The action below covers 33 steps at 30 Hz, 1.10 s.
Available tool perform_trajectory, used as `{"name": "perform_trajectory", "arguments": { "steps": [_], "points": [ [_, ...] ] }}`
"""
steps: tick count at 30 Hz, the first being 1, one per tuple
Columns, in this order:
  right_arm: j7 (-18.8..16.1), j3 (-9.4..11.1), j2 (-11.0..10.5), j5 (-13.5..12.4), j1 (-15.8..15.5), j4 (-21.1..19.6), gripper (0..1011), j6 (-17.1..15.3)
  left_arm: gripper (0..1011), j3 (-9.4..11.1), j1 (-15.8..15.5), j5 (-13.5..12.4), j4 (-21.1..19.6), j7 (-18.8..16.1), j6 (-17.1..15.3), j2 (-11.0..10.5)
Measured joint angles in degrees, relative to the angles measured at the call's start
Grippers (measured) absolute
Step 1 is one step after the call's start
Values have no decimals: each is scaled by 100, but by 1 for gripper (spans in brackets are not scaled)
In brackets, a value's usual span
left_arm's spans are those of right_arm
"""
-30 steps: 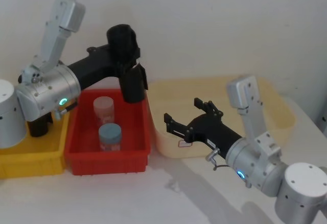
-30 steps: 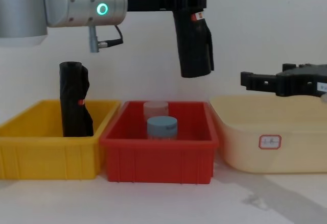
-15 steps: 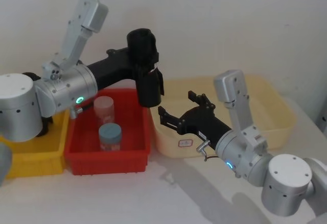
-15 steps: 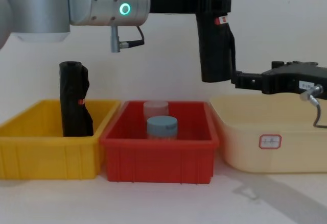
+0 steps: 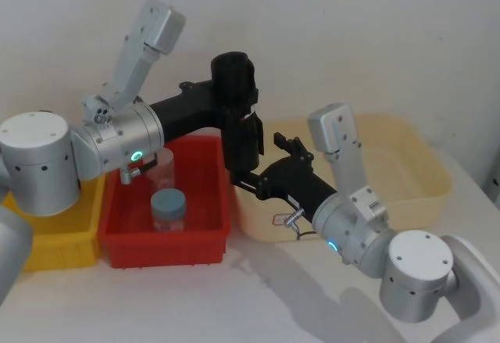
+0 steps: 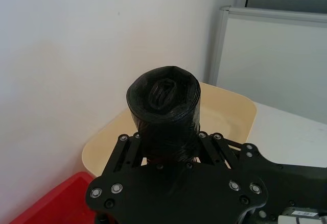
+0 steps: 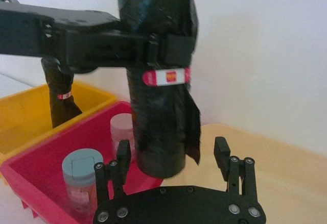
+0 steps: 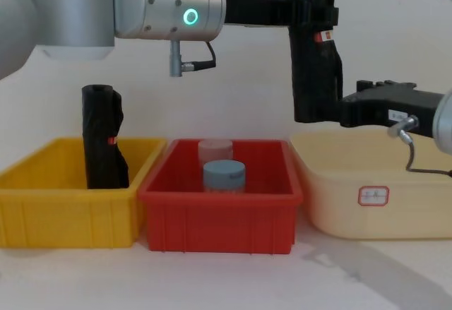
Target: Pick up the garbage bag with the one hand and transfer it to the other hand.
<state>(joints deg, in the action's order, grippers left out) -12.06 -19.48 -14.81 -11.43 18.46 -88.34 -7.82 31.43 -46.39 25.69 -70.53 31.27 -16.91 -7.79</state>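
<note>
Gripping garbage bag (image 5: 243, 137) upright in clenched left pincer (image 5: 237, 115), over where red bin (image 8: 219, 192) meets cream tub (image 8: 353, 227); bracketing its lower end with released right pincer (image 7: 171, 148), spread either side.

Red bin (image 8: 219, 222) holds a blue-lidded jar (image 8: 224, 176) (yellow bin (image 8: 63, 218) beside it)

Top of garbage bag (image 8: 316, 77) beyond upper edge

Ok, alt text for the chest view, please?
The left gripper holds the garbage bag upright in the air above the edge between a red bin and a beige tub, while the open right gripper sits at its lower end, coming from the right. A slimmer black roll stands in a yellow bin at the left.
</note>
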Motion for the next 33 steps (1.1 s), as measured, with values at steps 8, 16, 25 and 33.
{"name": "perform_trajectory", "arguments": {
  "steps": [8, 16, 25, 33],
  "points": [
    [-42, -68, 174, 51, 144, 155, 1000, 75, 387, 83, -50, 12, 78, 10, -6, 19],
    [-82, -96, 298, 61, 249, 246, 999, 96, 387, 132, -91, 24, 149, 10, 4, 34],
    [-105, -113, 372, 69, 310, 297, 817, 104, 387, 154, -110, 30, 183, 8, 18, 39],
    [-116, -121, 406, 73, 340, 320, 611, 107, 387, 166, -120, 35, 200, 4, 27, 42]
  ]
}}
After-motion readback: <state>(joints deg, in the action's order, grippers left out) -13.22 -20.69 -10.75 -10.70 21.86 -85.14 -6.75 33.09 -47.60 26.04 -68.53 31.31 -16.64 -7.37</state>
